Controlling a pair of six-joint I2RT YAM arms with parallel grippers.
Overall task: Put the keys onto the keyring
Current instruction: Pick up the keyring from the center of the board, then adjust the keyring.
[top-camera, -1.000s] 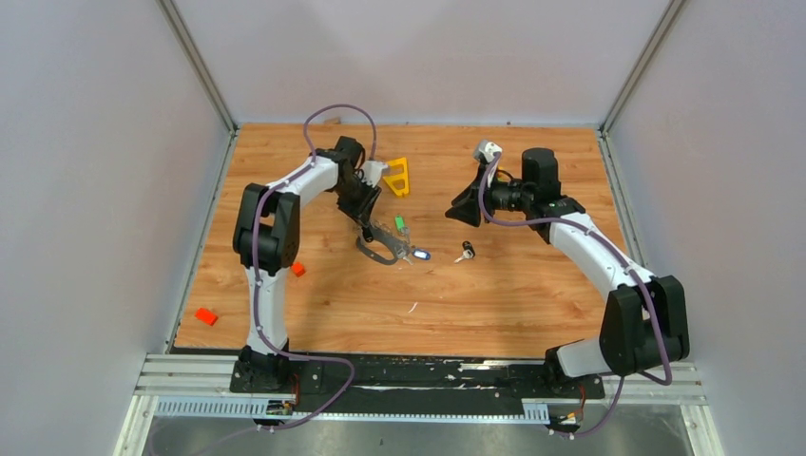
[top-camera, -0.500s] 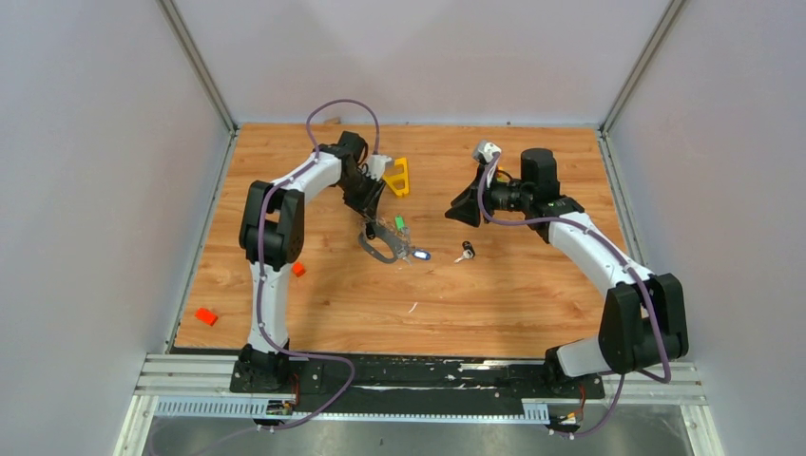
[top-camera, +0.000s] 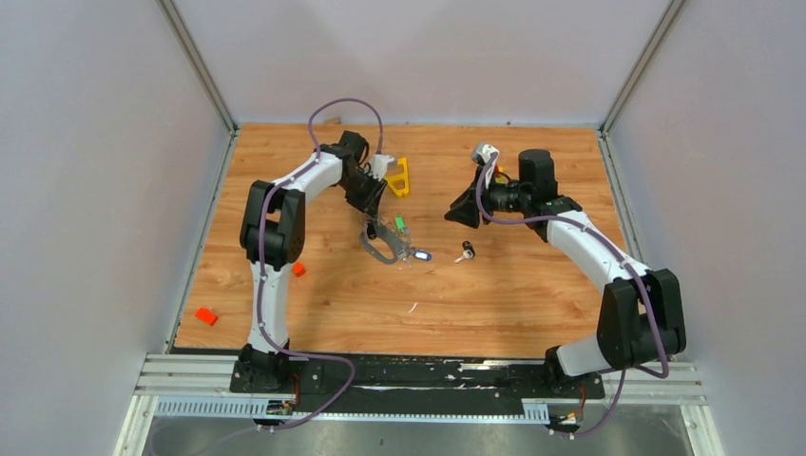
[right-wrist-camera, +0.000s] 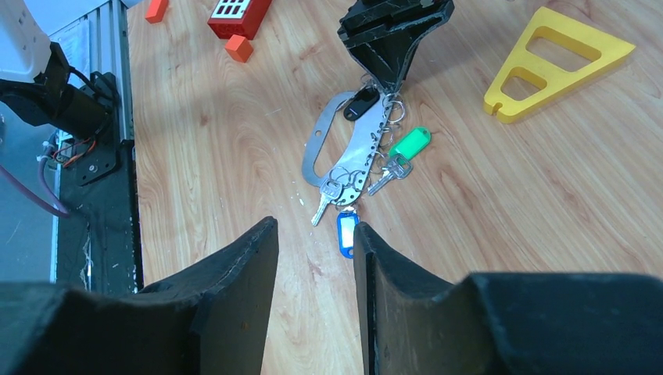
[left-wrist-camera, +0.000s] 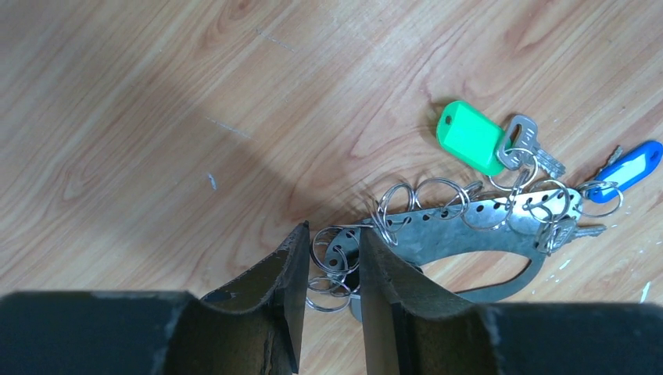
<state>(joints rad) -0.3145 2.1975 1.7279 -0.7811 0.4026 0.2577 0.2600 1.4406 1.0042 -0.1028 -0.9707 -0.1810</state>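
**plywood_pete:** Reading it left to right: a red block (top-camera: 205,315) and a small orange cube (top-camera: 298,269) sit well left of the keyring (left-wrist-camera: 428,244), on the wood-grain table (top-camera: 494,304). Next comes the left gripper (left-wrist-camera: 332,244), with matte black wedge fingers. Its tips straddle the keyring's end, with a bunch of thin wire split rings in the gap.

**lockjaw22:** Is it pinching it?

**plywood_pete:** Honestly can't tell. The jaws stand a narrow slot apart with metal in between, but whether that's a grip or just bracketing isn't clear.

**lockjaw22:** And the keyring itself?

**plywood_pete:** It's a dull silver loop, a long D shape, with one side a flat perforated strip. It's lying on the table. The keys (left-wrist-camera: 525,144) hang off that strip on rings. One has a glossy green tag (left-wrist-camera: 469,137), and there's a blue tag (left-wrist-camera: 629,168) at the far end. A yellow plastic triangle frame (right-wrist-camera: 559,58) sits beyond the keyring. Right of the keyring, the right gripper (right-wrist-camera: 314,226) hovers well apart from it, jaws parted with nothing between.
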